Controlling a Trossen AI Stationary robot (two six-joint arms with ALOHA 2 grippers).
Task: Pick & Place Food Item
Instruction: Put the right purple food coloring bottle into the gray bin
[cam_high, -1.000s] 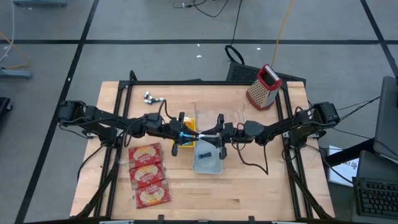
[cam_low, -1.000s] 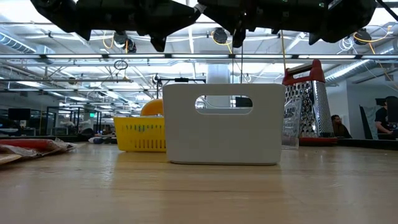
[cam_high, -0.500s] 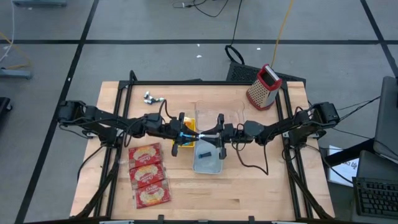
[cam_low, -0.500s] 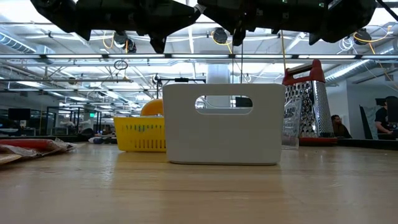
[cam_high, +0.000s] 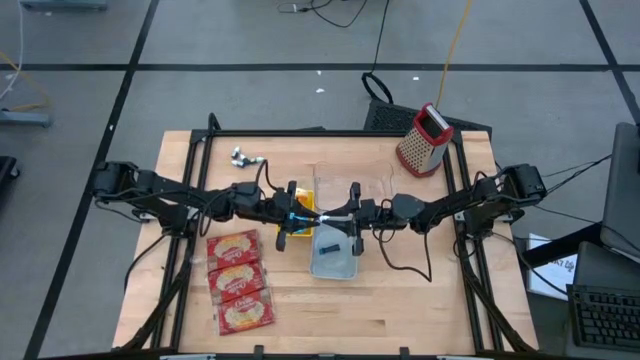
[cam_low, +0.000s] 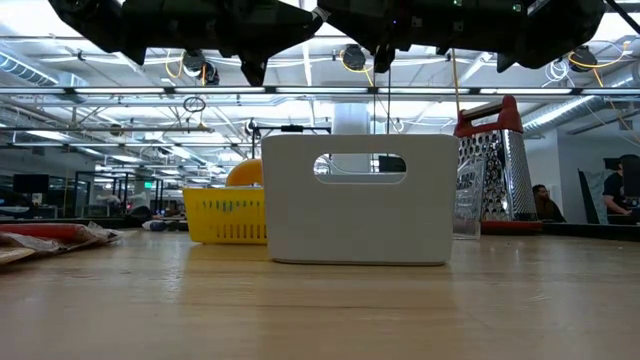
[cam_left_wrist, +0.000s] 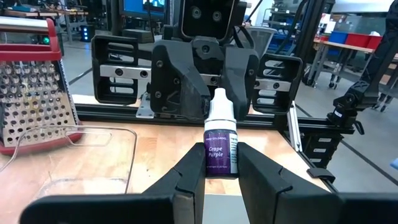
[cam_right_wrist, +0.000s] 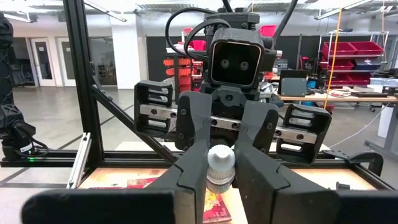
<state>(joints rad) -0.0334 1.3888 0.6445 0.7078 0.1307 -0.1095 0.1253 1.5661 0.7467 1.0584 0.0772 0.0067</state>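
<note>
Both end effectors, left (cam_left_wrist: 221, 180) and right (cam_right_wrist: 221, 180), are gripping a small white-capped dropper bottle (cam_left_wrist: 220, 146) labelled "Grape Purple".

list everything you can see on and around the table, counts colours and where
dropper bottle: 1, white with purple "Grape Purple" label, held in the air between both grippers above the bin
bin: 1, white with a handle slot, middle of the table
clear container: 1, transparent, just behind the bin
yellow basket: 1, yellow, left of the bin in the low view
snack packets: 3, red and tan, in a row at the table's front left
box grater: 1, metal with red trim, back right corner
small metal objects: several, silver, back left
left gripper: 1, dark, closed on the bottle's body
right gripper: 1, dark, closed on the bottle's cap
</note>
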